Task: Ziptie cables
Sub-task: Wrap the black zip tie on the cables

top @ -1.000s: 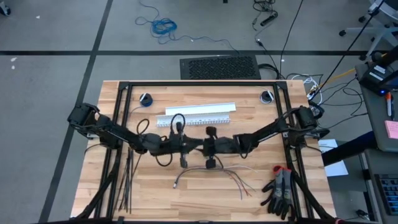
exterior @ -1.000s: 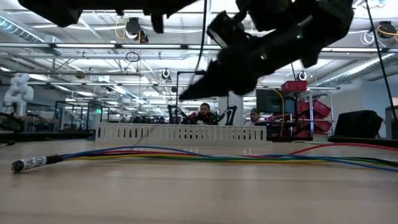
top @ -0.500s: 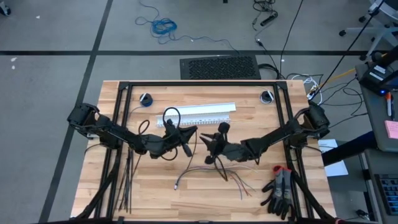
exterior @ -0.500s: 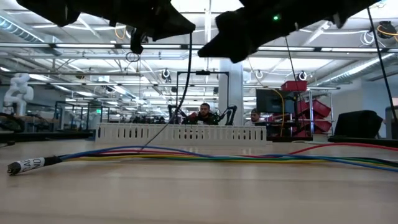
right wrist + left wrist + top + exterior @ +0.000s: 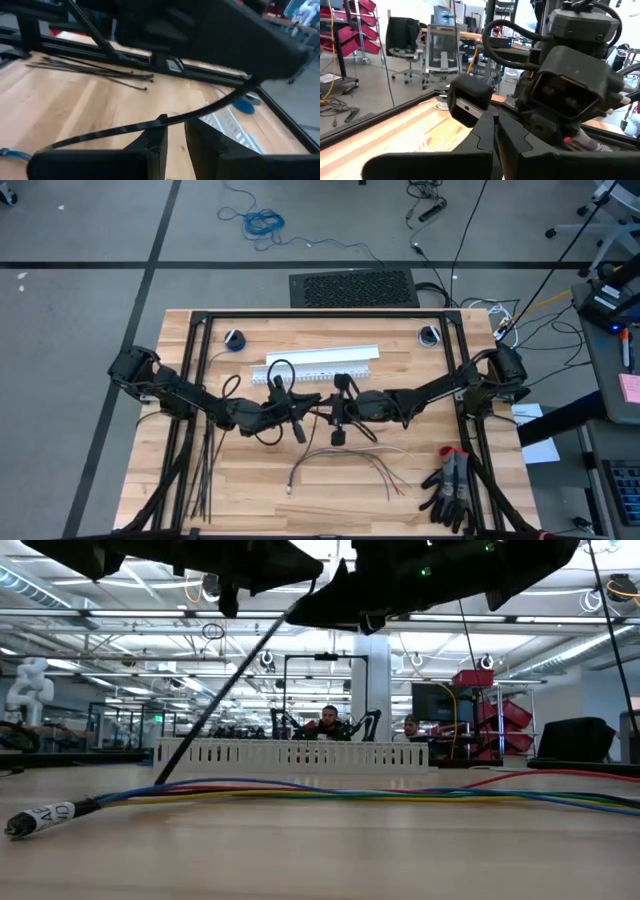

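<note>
Two grippers back together above the cables (image 5: 340, 452): left gripper (image 5: 297, 414) clenched on a ziptie (image 5: 225, 695), right gripper (image 5: 340, 416) meeting it, hold unclear; looping likely next.

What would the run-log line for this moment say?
left gripper: shut on ziptie | right gripper: facing it mid-table, ziptie between its fingers | cables: loose on table, untied

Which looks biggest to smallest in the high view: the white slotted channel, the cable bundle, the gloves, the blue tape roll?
1. White slotted channel, the longest.
2. Cable bundle, nearly as long but thin; close to the channel, so unsure.
3. Gloves, shorter but bulkier.
4. Blue tape roll, clearly smallest.
</note>
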Controlling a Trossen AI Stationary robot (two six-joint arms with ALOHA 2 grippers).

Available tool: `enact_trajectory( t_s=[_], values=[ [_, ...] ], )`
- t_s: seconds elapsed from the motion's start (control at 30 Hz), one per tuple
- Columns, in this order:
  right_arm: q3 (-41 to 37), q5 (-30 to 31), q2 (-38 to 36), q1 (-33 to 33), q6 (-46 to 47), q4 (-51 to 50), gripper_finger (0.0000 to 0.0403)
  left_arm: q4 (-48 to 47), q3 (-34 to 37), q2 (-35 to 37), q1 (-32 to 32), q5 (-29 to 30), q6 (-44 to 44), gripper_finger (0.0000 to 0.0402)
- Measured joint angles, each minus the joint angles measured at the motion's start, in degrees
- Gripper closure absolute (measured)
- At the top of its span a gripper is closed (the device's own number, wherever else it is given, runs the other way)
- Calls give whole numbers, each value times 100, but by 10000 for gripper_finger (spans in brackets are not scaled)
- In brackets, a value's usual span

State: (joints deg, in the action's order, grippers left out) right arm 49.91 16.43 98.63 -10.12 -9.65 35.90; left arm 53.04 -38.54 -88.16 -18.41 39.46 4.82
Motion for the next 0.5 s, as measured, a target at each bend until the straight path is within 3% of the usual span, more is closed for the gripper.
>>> enact_trajectory(
  t_s=[0.1,0.27,0.5],
  values=[
    [0,246,-25,3,-3,-343,343,-2,0,0,0,0,-109,391],
    [0,1229,-191,4,-93,-1127,343,-4,0,0,0,2,-265,391],
    [0,1103,-587,-58,-89,-1472,343,-157,0,0,39,0,-382,391]
  ],
)
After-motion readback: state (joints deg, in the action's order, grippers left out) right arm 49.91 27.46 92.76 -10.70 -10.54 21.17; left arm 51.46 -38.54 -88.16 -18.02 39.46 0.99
